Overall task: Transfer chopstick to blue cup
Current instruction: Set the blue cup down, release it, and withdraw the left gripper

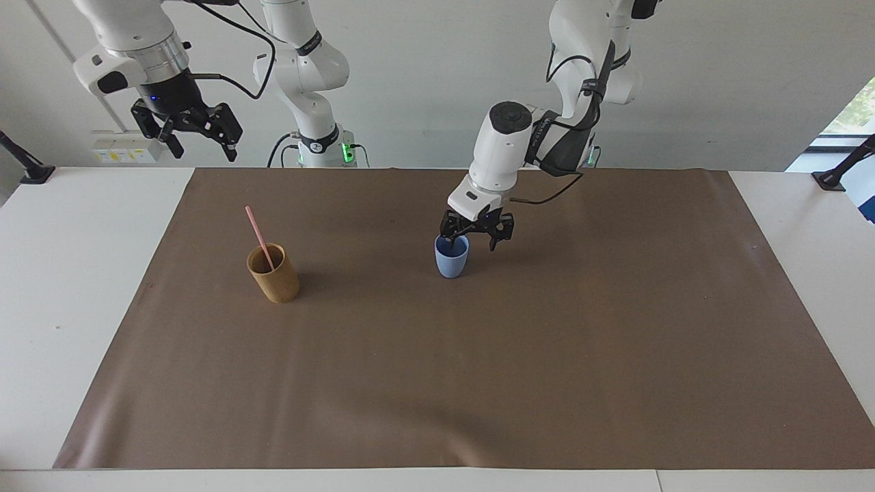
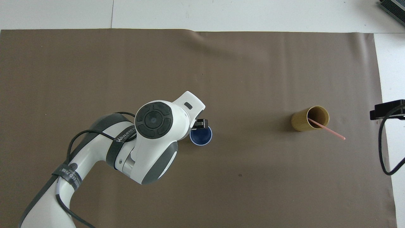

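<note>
Chopstick (image 1: 258, 236) stands tilted in the tan cup (image 1: 273, 273) toward the right arm's end, well apart from the blue cup (image 1: 451, 256). Left gripper (image 1: 478, 239), jaws apart, sits at the blue cup's rim; right gripper (image 1: 198, 133) waits high, open — nearer the stick. Overhead: chopstick (image 2: 326, 128) leans out over the tan cup's (image 2: 310, 118) rim toward the right arm's end; mat (image 2: 253, 79) between the cups bare.

chopstick (image 1: 260, 238) lower end: hidden in tan cup (image 1: 274, 274)
</note>
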Motion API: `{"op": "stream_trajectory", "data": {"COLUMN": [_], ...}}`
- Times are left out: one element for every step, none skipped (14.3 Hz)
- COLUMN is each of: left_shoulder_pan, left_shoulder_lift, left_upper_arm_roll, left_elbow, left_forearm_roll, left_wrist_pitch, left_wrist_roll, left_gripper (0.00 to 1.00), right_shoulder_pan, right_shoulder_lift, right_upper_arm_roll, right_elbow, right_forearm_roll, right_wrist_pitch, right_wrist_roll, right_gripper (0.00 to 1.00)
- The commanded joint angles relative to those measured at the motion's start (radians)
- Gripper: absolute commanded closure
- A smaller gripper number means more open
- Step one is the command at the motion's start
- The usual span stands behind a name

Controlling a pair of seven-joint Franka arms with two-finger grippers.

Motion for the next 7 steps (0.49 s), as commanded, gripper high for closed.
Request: {"op": "stream_trajectory", "data": {"left_shoulder_pan": [0.087, 0.133, 0.176, 0.221, 0.258, 0.29, 0.313], "left_shoulder_lift": [-0.12, -0.157, -0.184, -0.197, -0.2, -0.2, -0.197], "left_upper_arm_roll": [-0.001, -0.001, -0.001, -0.001, -0.001, -0.001, -0.001], "left_elbow": [-0.013, -0.009, 0.006, 0.037, 0.075, 0.124, 0.17], "left_forearm_roll": [-0.003, -0.003, -0.003, -0.001, 0.0, 0.0, 0.0], "left_wrist_pitch": [-0.123, -0.171, -0.229, -0.301, -0.37, -0.431, -0.466], "left_wrist_roll": [0.119, 0.199, 0.274, 0.34, 0.392, 0.428, 0.44], "left_gripper": [0.0, 0.0, 0.0, 0.0, 0.0, 0.0, 0.0], "right_shoulder_pan": [-0.002, -0.002, -0.002, -0.002, -0.002, 0.001, 0.004], "right_shoulder_lift": [-0.021, -0.021, -0.021, -0.021, -0.021, -0.022, -0.022], "right_upper_arm_roll": [0.005, 0.005, 0.005, 0.005, 0.005, 0.007, 0.008], "right_elbow": [-0.016, -0.016, -0.016, -0.016, -0.016, -0.016, -0.014], "right_forearm_roll": [-0.006, -0.006, -0.006, -0.006, -0.006, -0.006, -0.005], "right_wrist_pitch": [-0.004, -0.004, -0.004, -0.004, -0.005, -0.026, -0.04], "right_wrist_roll": [-0.002, -0.002, -0.002, -0.002, -0.003, -0.009, -0.013], "right_gripper": [0.0, 0.0, 0.0, 0.0, 0.0, 0.0, 0.0]}}
